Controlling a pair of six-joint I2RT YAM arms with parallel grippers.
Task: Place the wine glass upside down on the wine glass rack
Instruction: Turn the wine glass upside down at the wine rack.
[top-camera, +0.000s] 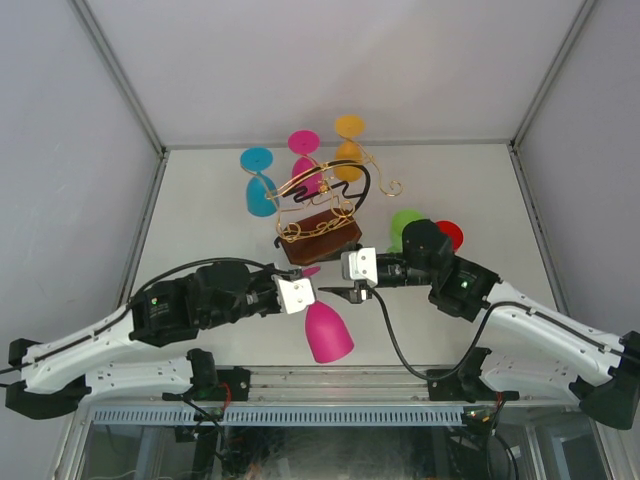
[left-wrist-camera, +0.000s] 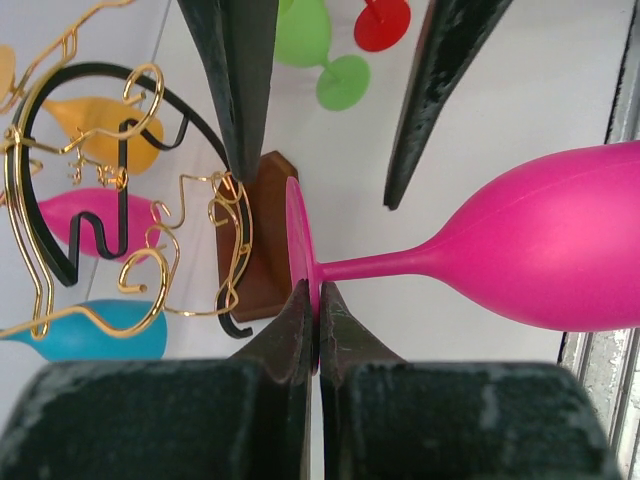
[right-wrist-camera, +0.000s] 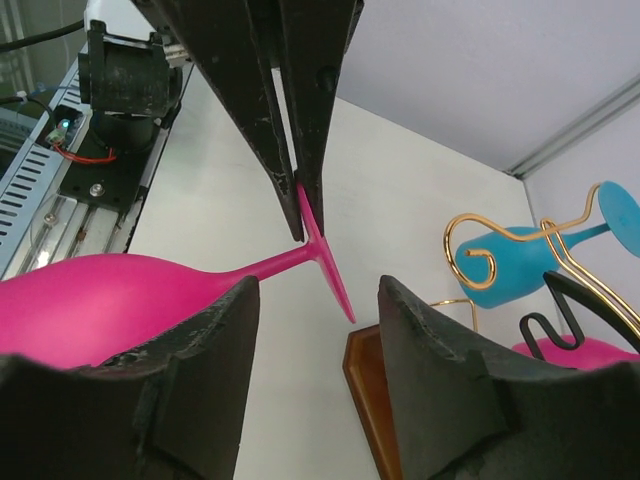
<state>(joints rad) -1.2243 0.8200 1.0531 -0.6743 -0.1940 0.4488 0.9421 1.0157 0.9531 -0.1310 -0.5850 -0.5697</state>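
Left gripper (left-wrist-camera: 317, 300): jaws pinched together on the rim of the foot of the wine glass (top-camera: 328, 335), holding it.

Wine glass: magenta, opaque, lying horizontal. Its foot faces the rack and its bowl points back toward the arm bases. The bowl is held clear of the surface.

Right gripper (right-wrist-camera: 318, 290): fingers part open, one on either side of the foot's disc, with a clear gap between them. It is not clamped on the foot, and contact with it cannot be confirmed. It meets the left gripper tip to tip from the opposite side.

Wine glass rack (top-camera: 320, 215): gold wire scrolls with a black curved band on a dark brown wooden base (top-camera: 318, 243). It stands just beyond the foot of the held glass, apart from it.

On the rack: blue glass (top-camera: 260, 190), magenta glass (top-camera: 305, 165) and orange glass (top-camera: 349, 150), bowls among the wire arms, feet outward.

Beside the rack, partly hidden by the right arm: green glass (top-camera: 405, 222) and red glass (top-camera: 452, 236).

Surface: white table (top-camera: 200, 220), matt and plain. A perforated metal rail (top-camera: 300, 413) runs along its near edge between the arm bases.

Room: pale grey walls (top-camera: 330, 60) on three sides, joined by slim metal frame posts (top-camera: 120, 70) at the corners.
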